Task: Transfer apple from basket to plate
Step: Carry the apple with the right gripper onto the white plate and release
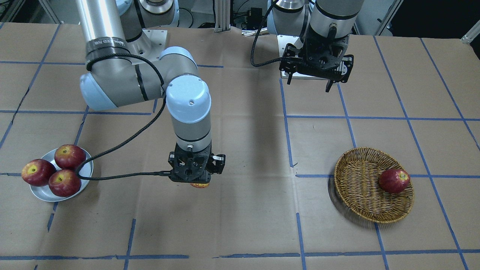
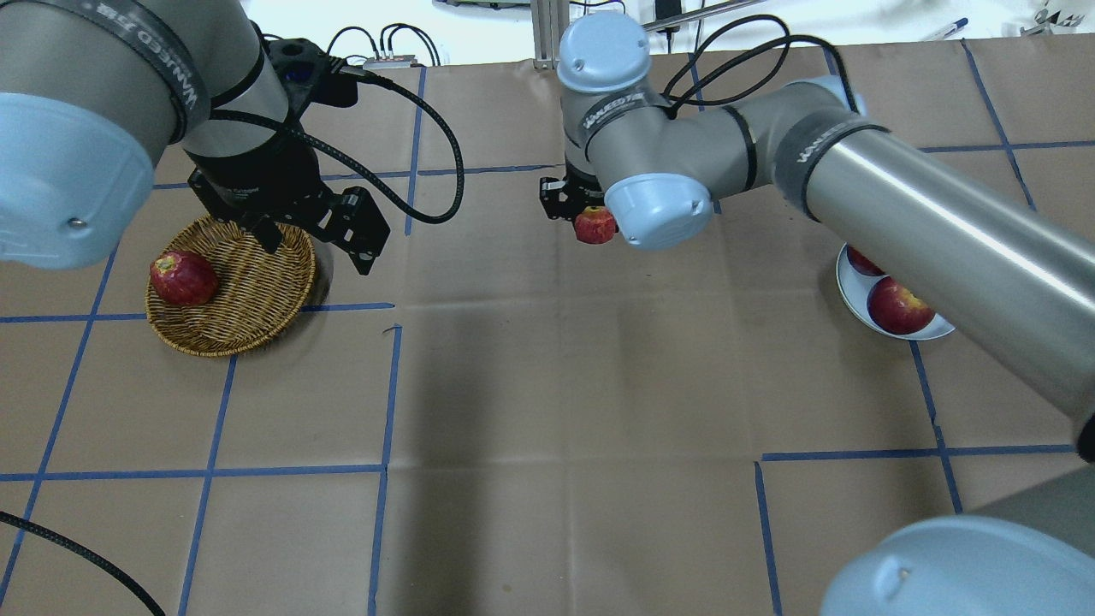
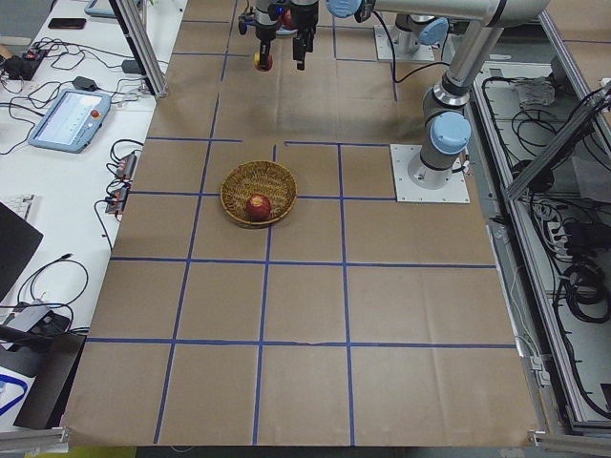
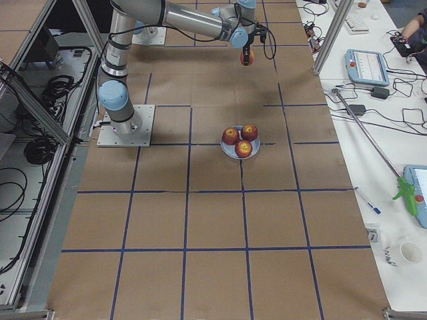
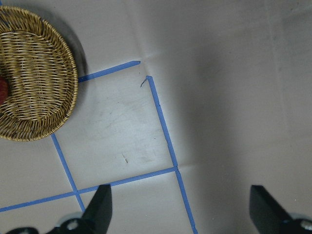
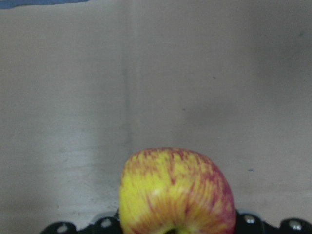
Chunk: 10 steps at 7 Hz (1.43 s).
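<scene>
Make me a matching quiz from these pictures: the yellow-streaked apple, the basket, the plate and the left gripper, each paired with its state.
1. apple
2. basket
3. plate
4. left gripper

a. holds three dark red apples
b. open and empty
c. held by the right gripper above the table
d. holds one dark red apple

Pairs: 1-c, 2-d, 3-a, 4-b.

Three dark red apples point(image 1: 64, 182) clustered, touching, on robot's right side. One lone dark red apple point(image 1: 394, 180) on its left. Brown paper cover point(image 1: 243, 217), blue tape grid point(image 1: 93, 257). Teach pendant point(image 3: 69, 119) on side desk point(image 3: 57, 191).
</scene>
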{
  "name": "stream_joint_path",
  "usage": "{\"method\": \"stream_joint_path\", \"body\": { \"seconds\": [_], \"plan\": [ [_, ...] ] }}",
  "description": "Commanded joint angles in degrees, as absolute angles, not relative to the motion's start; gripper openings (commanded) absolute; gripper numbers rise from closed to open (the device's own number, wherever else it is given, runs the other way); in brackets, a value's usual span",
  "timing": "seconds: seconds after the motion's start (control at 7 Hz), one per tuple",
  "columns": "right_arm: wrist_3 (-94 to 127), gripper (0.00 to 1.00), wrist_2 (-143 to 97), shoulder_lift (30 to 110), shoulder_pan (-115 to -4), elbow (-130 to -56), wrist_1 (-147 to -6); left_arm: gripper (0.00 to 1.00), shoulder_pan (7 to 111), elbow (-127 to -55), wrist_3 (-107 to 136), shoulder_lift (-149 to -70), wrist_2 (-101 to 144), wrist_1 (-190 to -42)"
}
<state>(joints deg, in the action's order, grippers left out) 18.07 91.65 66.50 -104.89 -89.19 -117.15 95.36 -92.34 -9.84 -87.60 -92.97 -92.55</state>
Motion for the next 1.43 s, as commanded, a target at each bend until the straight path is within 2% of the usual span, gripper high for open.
{"method": "stream_joint_path", "body": {
  "seconds": [0.0, 0.29, 0.71, 1.29],
  "plan": [
    [2.1, 0.51, 91.5, 74.8, -93.1, -94.0, -111.3, 0.99, 95.3, -92.5, -9.8, -87.5, -93.0, -92.5],
    [-12.0, 0.51, 91.3, 80.0, -80.3, -99.4, -111.4, 0.99, 95.3, -92.6, -9.8, -87.6, -93.0, -92.5],
    [-29.5, 0.52, 91.1, 79.5, -67.9, -101.7, -112.4, 0.99, 95.3, -92.6, -9.8, -87.6, -93.0, -92.5],
    [-36.6, 0.51, 90.8, 74.4, -63.0, -104.9, -121.8, 0.99, 95.3, -92.7, -9.8, -87.7, -92.9, -92.5]
  ]
}}
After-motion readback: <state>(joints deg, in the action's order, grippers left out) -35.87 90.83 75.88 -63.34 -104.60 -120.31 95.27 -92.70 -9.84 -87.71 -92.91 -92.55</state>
